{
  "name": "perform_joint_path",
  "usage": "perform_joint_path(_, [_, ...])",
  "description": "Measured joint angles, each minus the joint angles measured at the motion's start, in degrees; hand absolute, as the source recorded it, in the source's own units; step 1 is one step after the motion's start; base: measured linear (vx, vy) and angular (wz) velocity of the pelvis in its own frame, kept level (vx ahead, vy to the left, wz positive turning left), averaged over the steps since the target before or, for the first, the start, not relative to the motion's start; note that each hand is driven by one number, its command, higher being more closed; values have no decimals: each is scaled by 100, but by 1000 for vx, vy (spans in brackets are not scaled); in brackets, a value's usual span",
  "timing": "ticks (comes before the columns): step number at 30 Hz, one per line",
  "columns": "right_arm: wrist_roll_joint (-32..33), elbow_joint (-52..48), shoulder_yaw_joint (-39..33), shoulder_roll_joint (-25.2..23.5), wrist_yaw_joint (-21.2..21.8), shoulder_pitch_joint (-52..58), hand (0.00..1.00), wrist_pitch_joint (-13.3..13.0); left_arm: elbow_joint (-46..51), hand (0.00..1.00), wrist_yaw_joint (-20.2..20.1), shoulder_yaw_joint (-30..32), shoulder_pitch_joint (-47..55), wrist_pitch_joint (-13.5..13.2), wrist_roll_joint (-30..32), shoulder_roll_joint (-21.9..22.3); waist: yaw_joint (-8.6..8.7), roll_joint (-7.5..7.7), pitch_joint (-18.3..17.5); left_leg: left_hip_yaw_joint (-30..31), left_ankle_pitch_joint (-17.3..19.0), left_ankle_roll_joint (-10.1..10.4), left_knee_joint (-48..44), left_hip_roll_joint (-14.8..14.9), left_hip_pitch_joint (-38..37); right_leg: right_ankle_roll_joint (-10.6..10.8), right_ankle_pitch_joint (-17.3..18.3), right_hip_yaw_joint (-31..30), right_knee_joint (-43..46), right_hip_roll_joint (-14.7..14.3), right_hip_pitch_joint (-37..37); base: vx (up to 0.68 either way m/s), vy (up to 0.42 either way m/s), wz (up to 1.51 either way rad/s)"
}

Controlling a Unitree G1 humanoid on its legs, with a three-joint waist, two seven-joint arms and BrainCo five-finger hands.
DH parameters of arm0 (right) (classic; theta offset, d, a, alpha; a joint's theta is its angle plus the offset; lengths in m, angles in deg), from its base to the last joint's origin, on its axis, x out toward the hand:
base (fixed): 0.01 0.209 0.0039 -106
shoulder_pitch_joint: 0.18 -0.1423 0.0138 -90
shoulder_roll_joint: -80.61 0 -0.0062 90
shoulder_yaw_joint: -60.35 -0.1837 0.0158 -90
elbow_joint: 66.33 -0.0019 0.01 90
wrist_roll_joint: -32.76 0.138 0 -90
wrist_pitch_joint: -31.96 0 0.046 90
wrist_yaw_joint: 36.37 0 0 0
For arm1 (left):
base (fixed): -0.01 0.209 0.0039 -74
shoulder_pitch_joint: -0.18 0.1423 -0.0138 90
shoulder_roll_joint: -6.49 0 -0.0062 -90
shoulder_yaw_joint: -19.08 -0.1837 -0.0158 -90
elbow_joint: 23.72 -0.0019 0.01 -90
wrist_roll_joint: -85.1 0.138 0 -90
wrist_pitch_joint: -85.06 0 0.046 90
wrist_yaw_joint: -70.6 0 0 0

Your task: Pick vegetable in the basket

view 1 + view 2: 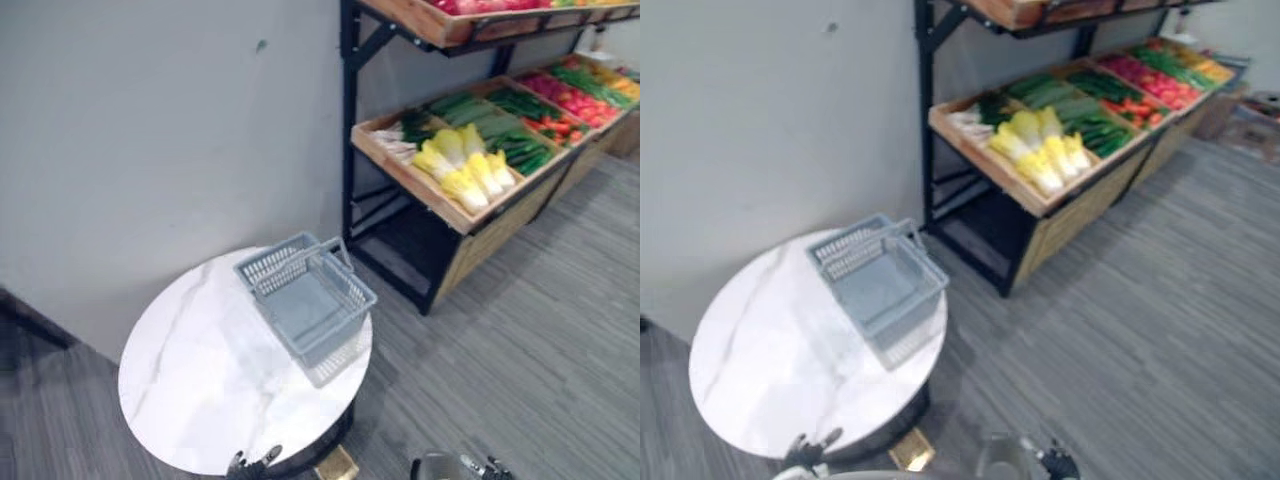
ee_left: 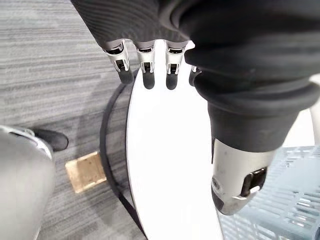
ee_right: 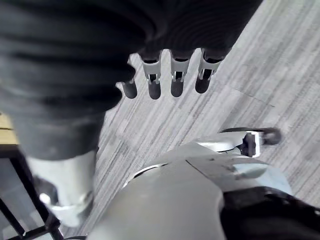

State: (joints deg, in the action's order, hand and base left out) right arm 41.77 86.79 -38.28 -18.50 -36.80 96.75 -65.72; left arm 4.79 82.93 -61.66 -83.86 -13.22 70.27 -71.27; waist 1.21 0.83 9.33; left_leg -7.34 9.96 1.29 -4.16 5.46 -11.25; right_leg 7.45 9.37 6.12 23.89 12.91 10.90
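Grey lattice basket (image 1: 308, 300) sits on the round marbled table (image 1: 195, 385) just past my left hand (image 2: 146, 62) — fingers straight, empty. My right hand (image 3: 172, 75) likewise holds nothing; leafy vegetables (image 1: 462, 165) lie well beyond, on wooden shelves (image 1: 405, 180).

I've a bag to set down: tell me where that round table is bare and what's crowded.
The table is bare across its left and near part, bordered by the grey basket on the right. The basket is empty. The floor between table and shelf tray is open. The tray is packed with cabbages and green vegetables.
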Motion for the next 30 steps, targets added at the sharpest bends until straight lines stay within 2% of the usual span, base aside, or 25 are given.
perform_joint_path(1, [2,6,-6,-5,-18,7,0,1,3,0,0,9,3,-10,-62,7,-8,19,-4,168,90,163,-22,66,0,2,-248,-275,-772,46,-3,376,-461,74])
perform_joint_path(2, [4,11,-7,-15,-26,11,0,2,0,0,1,14,7,-34,-62,2,-1,36,-10,293,186,318,-69,115,0,13,-396,-555,-1134,86,-4,382,-542,63])
perform_joint_path(3, [3,30,-9,-27,-26,17,0,5,-9,0,1,18,40,-53,-62,-9,-2,81,-26,398,318,512,-117,171,-6,190,-660,-694,-1235,108,-13,391,-590,62])
perform_joint_path(4, [4,37,-38,23,-24,18,0,11,-52,0,-5,16,40,-42,-50,52,7,-37,-31,564,411,665,-134,385,-21,314,-888,-567,-954,-102,14,330,-479,52])
perform_joint_path(5, [7,34,-69,91,-34,10,0,8,-72,0,-22,-2,42,-41,-44,153,10,-181,-79,653,394,668,-114,513,-5,242,-750,-464,-825,-207,76,311,-428,45])
perform_joint_path(6, [7,37,-71,204,-23,-21,0,11,-80,0,-28,5,38,-51,-40,303,-19,-328,-114,694,165,677,-91,648,75,116,-538,-312,-602,-305,180,227,-293,36])
perform_joint_path(8, [10,37,-50,251,-24,-109,0,11,-138,0,-26,16,30,-59,-34,358,13,-416,-180,888,-371,913,24,861,254,-58,-431,78,-581,-432,146,239,-340,60])
perform_joint_path(10, [60,35,-18,250,-27,-160,0,0,-173,0,-16,83,23,-58,-73,348,25,-487,-224,1144,-654,971,-52,1063,491,-194,-359,452,-696,-543,-20,246,-331,89])
perform_joint_path(12, [94,25,58,233,-28,-182,0,-7,-171,0,-3,191,-4,-77,-139,318,26,-388,-220,1256,-1006,900,-259,1135,772,-291,-308,846,-843,-554,-251,228,-308,104])
perform_joint_path(13, [94,-42,77,198,-28,-178,0,-10,-171,0,9,184,-9,-112,-261,260,29,-296,-222,1058,-1298,821,-367,1145,930,-325,-298,1089,-969,-520,-440,192,-268,108])
perform_joint_path(14, [94,-231,131,192,-33,-149,0,-21,-171,0,18,154,-16,-112,-262,215,30,-255,-213,618,-1563,789,-394,1180,1001,-373,-315,1294,-1100,-473,-637,134,-184,105])
perform_joint_path(16, [92,-653,241,234,-50,-132,0,-49,-132,0,40,39,-9,-113,-235,211,-1,-182,-177,-139,-1730,757,-354,1198,1014,-423,-347,1421,-1286,-447,-838,98,-130,65])
perform_joint_path(17, [27,-986,247,301,-91,-179,0,-73,-122,0,48,-32,13,-112,-205,213,-3,-238,-203,-386,-1670,835,-157,1104,991,-435,-357,1488,-1370,-420,-879,52,-49,41])
perform_joint_path(19, [-16,-1437,244,426,-206,-222,0,-166,-127,0,56,-119,16,-106,-161,239,38,-319,-231,-579,-1710,784,229,949,944,-427,-367,1606,-1403,-419,-873,20,25,34])
perform_joint_path(22, [-251,-2167,247,538,-324,-206,0,-173,-116,0,76,-154,1,-109,-35,229,8,-377,-254,-634,-1636,806,554,954,902,-364,-511,1627,-1557,-533,-790,-26,58,14])
perform_joint_path(25, [-711,-3603,245,790,-432,40,0,-188,-122,0,89,-174,-1,-104,7,218,23,-444,-293,-864,-1111,802,630,977,906,-240,-753,1515,-1840,-626,-736,-72,148,-21])
perform_joint_path(27, [-1219,-4436,243,937,-437,189,0,-222,-118,0,91,-164,7,-104,43,94,10,-288,-297,-996,-972,836,629,870,910,-150,-923,1315,-2021,-563,-727,-71,164,-36])
perform_joint_path(28, [-1788,-5006,251,1090,-441,223,0,-289,-134,0,89,-152,42,-81,171,-49,22,-178,-341,-1129,-940,788,629,745,893,-84,-1061,1166,-2190,-478,-729,-49,127,-35])
perform_joint_path(30, [-2254,-5536,296,1460,-495,171,0,-380,-137,0,82,-152,73,-42,391,-148,33,-111,-383,-1272,-915,745,626,595,850,1,-1195,992,-2330,-368,-732,-20,112,-36])
